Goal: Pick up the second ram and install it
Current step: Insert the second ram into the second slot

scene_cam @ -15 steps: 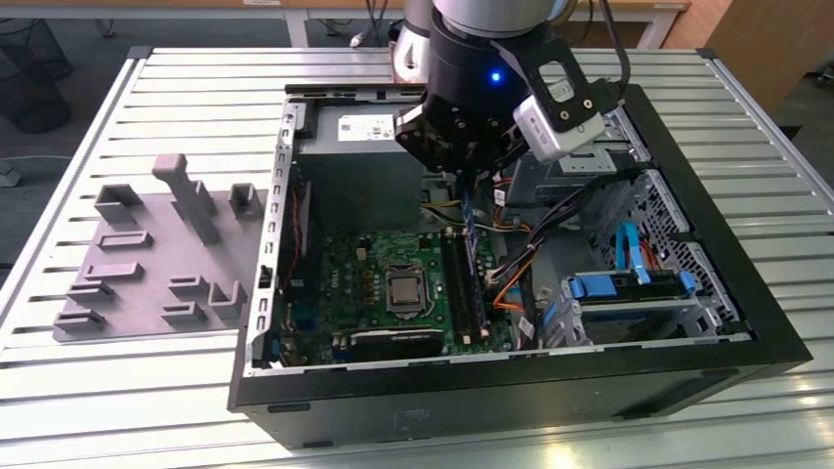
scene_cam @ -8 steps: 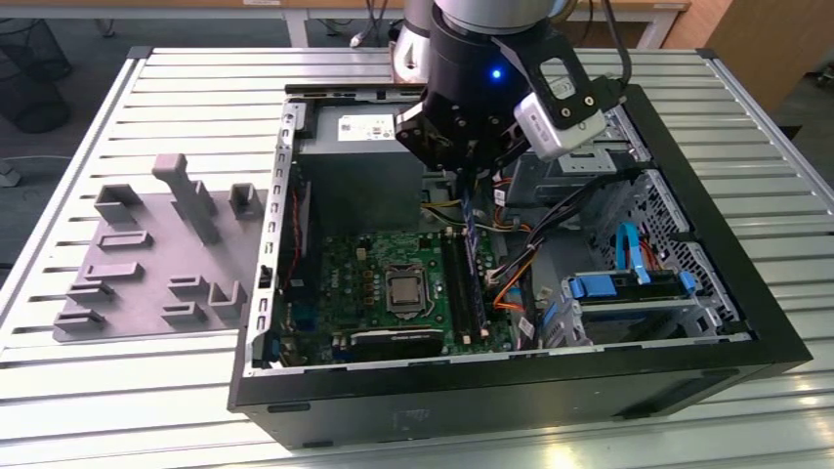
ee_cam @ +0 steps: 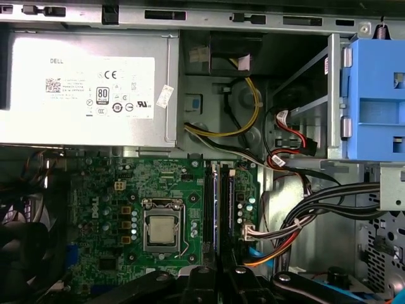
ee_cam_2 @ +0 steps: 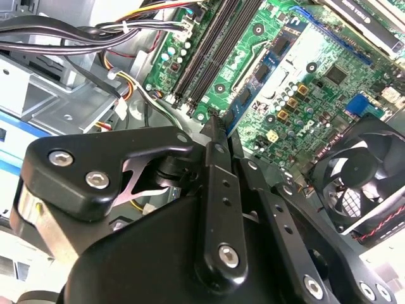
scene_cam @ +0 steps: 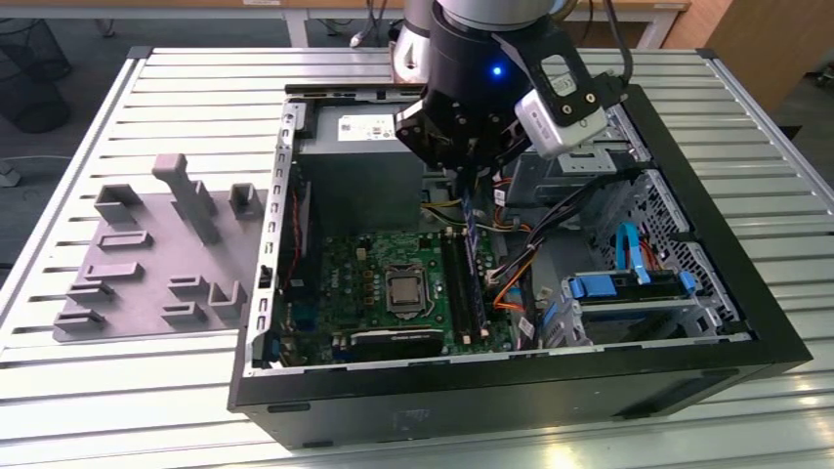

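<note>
Fingers (ee_cam_2: 215,149) around blue-green, dark-chipped second ram (ee_cam_2: 261,71)

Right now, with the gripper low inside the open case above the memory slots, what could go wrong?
1. The gripper hangs just above the narrow black memory slots; a slight offset or tilt could jam it against the slot edges.
2. The cable bundle runs close beside the slots and could snag the gripper.
3. The wrist camera sits near the drive cage and might strike it.
</note>
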You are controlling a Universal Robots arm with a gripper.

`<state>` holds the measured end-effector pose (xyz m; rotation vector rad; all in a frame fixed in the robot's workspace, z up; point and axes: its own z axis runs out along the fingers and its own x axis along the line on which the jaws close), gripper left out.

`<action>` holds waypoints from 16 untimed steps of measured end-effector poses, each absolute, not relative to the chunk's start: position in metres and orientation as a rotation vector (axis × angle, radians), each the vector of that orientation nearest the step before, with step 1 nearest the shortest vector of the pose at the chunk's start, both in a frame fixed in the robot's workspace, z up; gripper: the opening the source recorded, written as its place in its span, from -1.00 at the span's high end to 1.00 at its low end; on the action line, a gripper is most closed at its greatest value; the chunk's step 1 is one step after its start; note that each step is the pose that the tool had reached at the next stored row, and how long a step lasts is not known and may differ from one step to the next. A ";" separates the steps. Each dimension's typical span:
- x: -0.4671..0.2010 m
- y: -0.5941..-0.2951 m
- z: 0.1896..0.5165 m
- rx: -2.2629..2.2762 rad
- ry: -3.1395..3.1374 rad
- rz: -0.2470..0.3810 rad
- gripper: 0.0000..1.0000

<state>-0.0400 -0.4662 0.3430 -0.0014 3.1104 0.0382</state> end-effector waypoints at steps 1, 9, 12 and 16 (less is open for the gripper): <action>-0.040 -0.466 0.343 -0.001 3.110 0.038 0.72; -0.040 -0.466 0.345 -0.001 3.110 0.038 0.72; -0.040 -0.466 0.346 -0.001 3.110 0.038 0.72; -0.040 -0.466 0.347 -0.001 3.110 0.038 0.72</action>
